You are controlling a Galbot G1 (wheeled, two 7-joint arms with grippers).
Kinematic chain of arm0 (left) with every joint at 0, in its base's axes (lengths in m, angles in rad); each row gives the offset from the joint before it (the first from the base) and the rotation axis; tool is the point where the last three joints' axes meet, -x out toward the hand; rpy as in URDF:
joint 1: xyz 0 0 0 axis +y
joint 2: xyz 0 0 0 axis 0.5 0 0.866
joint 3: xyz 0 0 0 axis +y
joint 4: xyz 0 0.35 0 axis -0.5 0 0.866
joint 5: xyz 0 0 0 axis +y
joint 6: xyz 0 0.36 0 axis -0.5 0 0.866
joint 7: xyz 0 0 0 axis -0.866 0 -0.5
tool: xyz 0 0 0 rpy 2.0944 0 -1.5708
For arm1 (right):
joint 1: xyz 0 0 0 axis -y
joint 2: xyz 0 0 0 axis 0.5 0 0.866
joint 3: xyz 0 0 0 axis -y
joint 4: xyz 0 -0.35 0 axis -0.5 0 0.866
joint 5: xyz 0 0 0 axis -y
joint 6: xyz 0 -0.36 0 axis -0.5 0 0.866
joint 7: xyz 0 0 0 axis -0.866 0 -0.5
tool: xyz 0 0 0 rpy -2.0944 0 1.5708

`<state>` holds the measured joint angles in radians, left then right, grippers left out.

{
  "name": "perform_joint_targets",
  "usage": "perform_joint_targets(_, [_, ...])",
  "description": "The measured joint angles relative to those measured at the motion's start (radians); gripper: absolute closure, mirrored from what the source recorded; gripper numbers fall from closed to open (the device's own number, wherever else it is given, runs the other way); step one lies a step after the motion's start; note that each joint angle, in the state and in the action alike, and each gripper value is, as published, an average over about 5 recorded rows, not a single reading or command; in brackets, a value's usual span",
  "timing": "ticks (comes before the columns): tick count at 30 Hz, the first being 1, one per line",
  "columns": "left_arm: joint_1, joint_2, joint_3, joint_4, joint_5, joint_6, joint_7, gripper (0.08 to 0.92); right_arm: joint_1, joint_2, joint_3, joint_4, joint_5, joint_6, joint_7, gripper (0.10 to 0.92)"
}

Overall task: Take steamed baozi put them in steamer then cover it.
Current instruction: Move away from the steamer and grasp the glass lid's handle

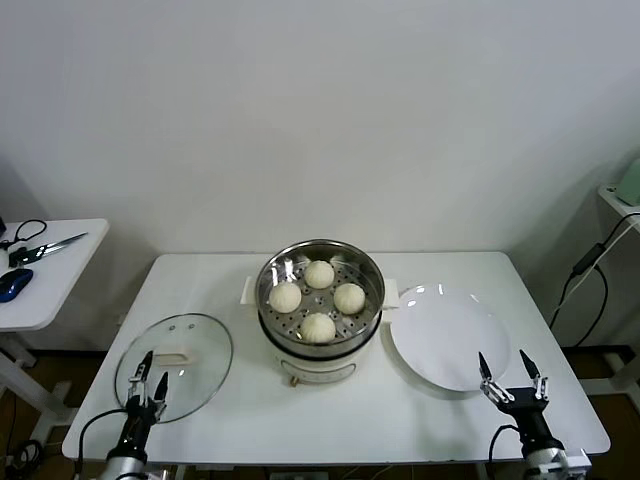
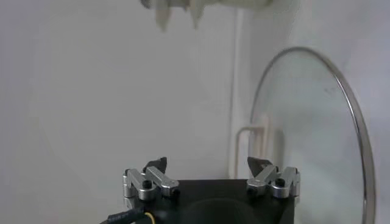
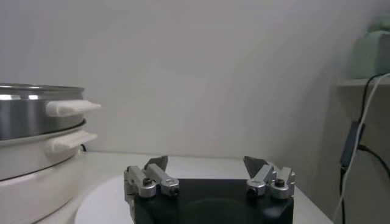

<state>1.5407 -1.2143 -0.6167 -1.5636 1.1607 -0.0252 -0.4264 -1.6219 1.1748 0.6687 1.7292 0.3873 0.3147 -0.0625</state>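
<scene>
Resting flat near tabletop front-left corner, cover [image 1: 174, 366] lies right under left claw [image 1: 147, 379], wide open, empty. Four baozi [image 1: 318, 296] already in steamer [image 1: 320, 300], tabletop centre. Right claw [image 1: 512, 381] open, empty, front-right edge, farther from cover.

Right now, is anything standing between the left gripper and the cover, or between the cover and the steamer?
Nothing visible. The open left gripper hovers over the cover, and bare table separates it from the steamer.
</scene>
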Motion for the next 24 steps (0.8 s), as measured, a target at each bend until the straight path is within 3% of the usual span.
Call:
perform_joint_targets(19, [-0.202, 0.029, 0.057, 0.153, 0.040, 0.107, 0.040, 0.177, -0.061, 0.055, 0.021, 0.003, -0.027, 0.034, 0.001, 0.203])
perform_joint_targets(24, [-0.211, 0.029, 0.068, 0.169, 0.040, 0.111, 0.044, 0.260, -0.061, 0.064, 0.021, 0.005, -0.037, 0.035, 0.001, 0.203])
